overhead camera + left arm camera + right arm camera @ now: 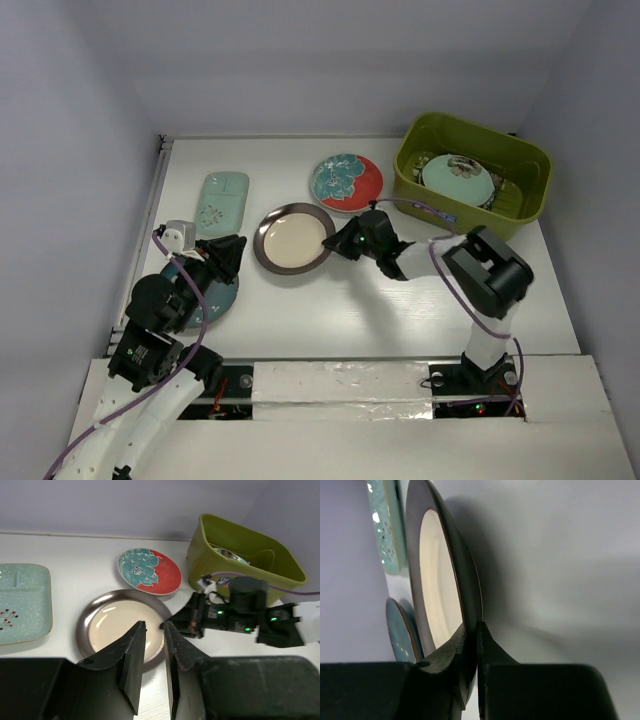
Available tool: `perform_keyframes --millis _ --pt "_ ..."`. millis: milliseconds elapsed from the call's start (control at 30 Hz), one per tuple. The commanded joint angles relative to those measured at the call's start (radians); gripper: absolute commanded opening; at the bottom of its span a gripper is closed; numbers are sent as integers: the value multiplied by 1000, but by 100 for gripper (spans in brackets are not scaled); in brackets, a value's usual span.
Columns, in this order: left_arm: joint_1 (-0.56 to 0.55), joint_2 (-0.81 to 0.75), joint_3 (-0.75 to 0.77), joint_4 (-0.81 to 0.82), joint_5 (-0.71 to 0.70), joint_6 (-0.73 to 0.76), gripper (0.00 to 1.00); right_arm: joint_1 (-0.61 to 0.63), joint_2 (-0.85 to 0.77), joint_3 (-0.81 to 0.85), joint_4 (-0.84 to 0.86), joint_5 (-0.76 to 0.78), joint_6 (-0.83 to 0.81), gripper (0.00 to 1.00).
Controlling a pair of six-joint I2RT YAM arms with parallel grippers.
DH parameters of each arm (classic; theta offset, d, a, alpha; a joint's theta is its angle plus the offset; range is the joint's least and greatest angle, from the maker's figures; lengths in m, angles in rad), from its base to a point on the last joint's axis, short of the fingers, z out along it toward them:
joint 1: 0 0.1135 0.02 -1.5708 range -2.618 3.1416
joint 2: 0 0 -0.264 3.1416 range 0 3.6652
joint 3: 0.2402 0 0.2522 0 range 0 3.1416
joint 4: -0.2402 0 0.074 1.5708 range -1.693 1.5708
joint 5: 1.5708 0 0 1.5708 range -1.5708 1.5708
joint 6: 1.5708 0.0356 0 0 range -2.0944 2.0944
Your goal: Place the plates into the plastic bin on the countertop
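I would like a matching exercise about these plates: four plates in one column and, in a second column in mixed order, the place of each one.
1. red-teal plate
2. brown-rimmed plate
3. round mint plate
4. rectangular mint plate

A. inside the bin
B. rim between the jaws of the right gripper
C. at the back left of the counter
D. flat, just left of the bin

Pairs: 1-D, 2-B, 3-A, 4-C

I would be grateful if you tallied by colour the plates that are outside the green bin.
Pale mint rectangular plate: 1
Red-teal floral plate: 1
Brown-rimmed cream plate: 1
Dark teal plate: 1
Total: 4 plates outside the plastic bin
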Motion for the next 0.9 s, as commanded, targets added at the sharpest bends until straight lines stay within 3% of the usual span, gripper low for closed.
perform_keyframes --millis 0,133,167,367,633,867 --pt "-4 -1 40 36 0 7 19 7 -263 -26 -20 16 -94 0" --pt "-4 -4 40 38 2 7 19 -123 -489 -44 -85 -85 -134 0" --pt "-4 -5 40 38 3 5 19 -213 -529 -47 -94 -102 -145 0" --pt "-4 -11 40 35 2 7 20 -502 -732 81 -385 -55 -306 0" --pt "-4 -10 40 35 0 7 20 -862 -651 242 -527 -61 -366 0" --pt "-4 -7 40 38 3 5 20 -976 -499 305 -550 -76 -394 0"
